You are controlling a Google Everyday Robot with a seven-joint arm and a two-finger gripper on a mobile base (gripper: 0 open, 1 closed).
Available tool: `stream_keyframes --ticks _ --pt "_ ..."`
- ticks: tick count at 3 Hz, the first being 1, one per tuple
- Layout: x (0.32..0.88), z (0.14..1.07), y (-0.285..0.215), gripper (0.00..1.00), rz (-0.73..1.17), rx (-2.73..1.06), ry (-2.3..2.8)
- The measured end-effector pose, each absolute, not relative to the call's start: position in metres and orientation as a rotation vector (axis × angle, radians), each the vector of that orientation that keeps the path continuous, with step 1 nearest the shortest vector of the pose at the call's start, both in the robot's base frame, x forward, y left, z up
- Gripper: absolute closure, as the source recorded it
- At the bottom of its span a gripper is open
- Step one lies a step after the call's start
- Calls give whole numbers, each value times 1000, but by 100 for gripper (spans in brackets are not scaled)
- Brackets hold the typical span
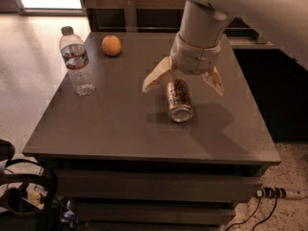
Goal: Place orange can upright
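Arm reaches in from upper rt, wrist pointing down; gripper [183, 89] mid-view, w/ pale fingers [155, 77] splayed wide apart

The small coppery orange-brown metal can [179, 100] is lying on its side, showing dark and pale markings along its body and a silver end towards the camera. Just above it, the off-white two-finger gripper [183, 87] is hovering, holding its cream-yellow fingers [156, 76] spread wide. The matte dark grey tabletop [106, 129] is carrying a darker shadow beside the can. The round bright orange fruit [111, 45] is glowing at the back, and the clear plastic water bottle [77, 64] is wearing a pale greyish label band.
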State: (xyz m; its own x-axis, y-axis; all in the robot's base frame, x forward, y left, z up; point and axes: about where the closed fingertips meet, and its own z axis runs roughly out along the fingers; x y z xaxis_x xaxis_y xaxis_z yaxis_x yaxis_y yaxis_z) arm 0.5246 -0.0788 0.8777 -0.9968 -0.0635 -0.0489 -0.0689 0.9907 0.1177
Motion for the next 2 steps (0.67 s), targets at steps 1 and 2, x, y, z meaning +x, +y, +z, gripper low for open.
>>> stream_keyframes --ticks 1,2 --pt "531 867 -83 0 205 -117 3071" --pt "543 858 -88 0 219 -160 3059"
